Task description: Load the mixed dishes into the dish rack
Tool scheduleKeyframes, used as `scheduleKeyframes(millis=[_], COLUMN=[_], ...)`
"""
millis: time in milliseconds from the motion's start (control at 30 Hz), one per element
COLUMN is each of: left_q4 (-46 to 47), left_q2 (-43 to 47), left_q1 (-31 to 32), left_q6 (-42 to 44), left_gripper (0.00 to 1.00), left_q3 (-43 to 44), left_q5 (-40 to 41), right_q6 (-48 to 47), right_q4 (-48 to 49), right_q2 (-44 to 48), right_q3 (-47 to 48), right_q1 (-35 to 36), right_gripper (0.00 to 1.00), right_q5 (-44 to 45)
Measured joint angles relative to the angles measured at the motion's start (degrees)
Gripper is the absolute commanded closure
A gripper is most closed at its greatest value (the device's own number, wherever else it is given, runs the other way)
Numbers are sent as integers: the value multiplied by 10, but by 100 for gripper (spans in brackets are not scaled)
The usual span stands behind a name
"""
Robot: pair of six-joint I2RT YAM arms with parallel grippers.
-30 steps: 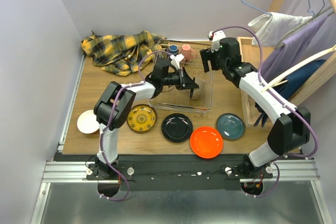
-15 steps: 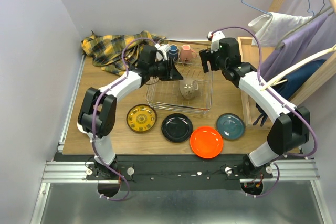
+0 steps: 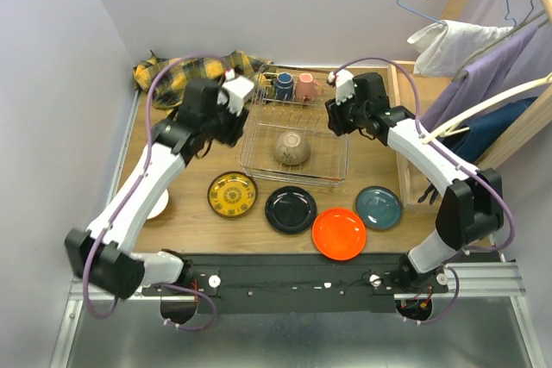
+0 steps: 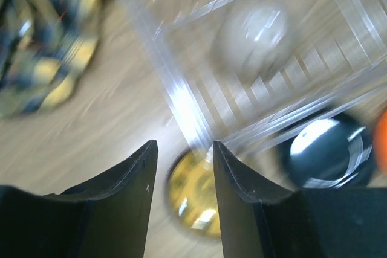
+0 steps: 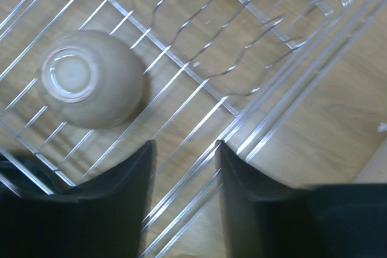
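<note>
Top external: beige bowl [image 3: 291, 148] upside down mid-frame inside rack [image 3: 337, 171]; row of plates [image 3: 290, 209] below on worktop [image 3: 172, 157]. Right wrist shows bowl's foot ring; right tool [image 5: 184, 161] wide, empty. Left wrist blurred; left tool [image 4: 181, 167] parted, empty.

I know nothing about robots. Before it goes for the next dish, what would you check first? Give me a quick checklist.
1. Left gripper open and empty: ok.
2. Right gripper open and empty: ok.
3. Beige bowl lying upside down inside the dish rack: ok.
4. Free wire floor beside the bowl for more dishes: ok.
5. All dishes loaded: not ok. The yellow plate, black plate, orange plate and teal plate lie outside the rack.
6. Left wrist view sharp enough to aim: not ok, blurred.
</note>
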State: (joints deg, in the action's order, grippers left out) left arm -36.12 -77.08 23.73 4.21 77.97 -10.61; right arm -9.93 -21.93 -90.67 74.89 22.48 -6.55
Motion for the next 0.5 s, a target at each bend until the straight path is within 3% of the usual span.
scheduleKeyframes(millis=[33,133,300,500], left_q4=[-18,-83,-207,-262], left_q2=[22,101,176,193], left_q1=[-2,-18,-57,-137], left_q6=[25,97,169,196], left_gripper=[50,50,47,47], left_q3=[-15,-106,-219,-290], left_q5=[23,70,138,175], right_q6=[-4,-21,-34,-43], right_q4=[-4,-15,-42,-64], right_q2=[-5,-35,-113,-175], right_q3=[0,2,36,92], right_q1=[0,0,6,40], right_gripper=[82,98,99,100], right_q5=[-11,-50,-89,-117])
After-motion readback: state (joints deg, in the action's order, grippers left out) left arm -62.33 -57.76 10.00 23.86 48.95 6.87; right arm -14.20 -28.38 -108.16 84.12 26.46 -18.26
